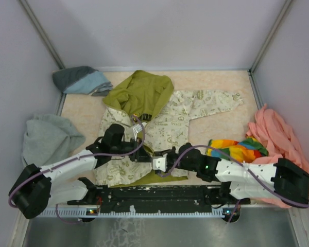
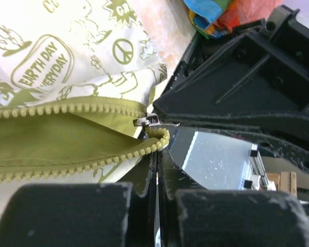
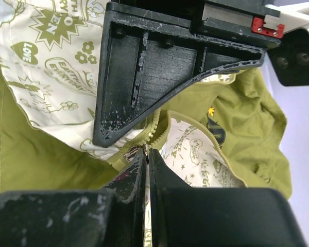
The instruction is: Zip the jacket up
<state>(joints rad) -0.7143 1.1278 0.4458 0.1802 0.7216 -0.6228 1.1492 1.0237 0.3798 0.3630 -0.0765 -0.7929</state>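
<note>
The cream jacket (image 1: 170,121) with olive prints lies flat mid-table, its olive hood (image 1: 139,92) toward the back. Both grippers meet at the bottom of its front opening. My left gripper (image 1: 143,153) (image 2: 158,154) is shut on the lower end of the zipper strip, where the teeth (image 2: 67,109) curl into the jaws. The two rows of teeth stand apart, showing olive lining. The metal slider (image 2: 147,121) (image 3: 130,154) sits at that bottom end. My right gripper (image 1: 153,160) (image 3: 147,153) is shut at the slider, pinching its pull tab, just under the left finger (image 3: 144,77).
A grey sweatshirt (image 1: 49,136) lies at the left edge and a blue-grey garment (image 1: 80,80) at the back left. A peach-pink garment (image 1: 278,136) and a rainbow cloth (image 1: 237,149) lie at the right. Walls close in three sides; the arms' rail (image 1: 154,195) runs along the near edge.
</note>
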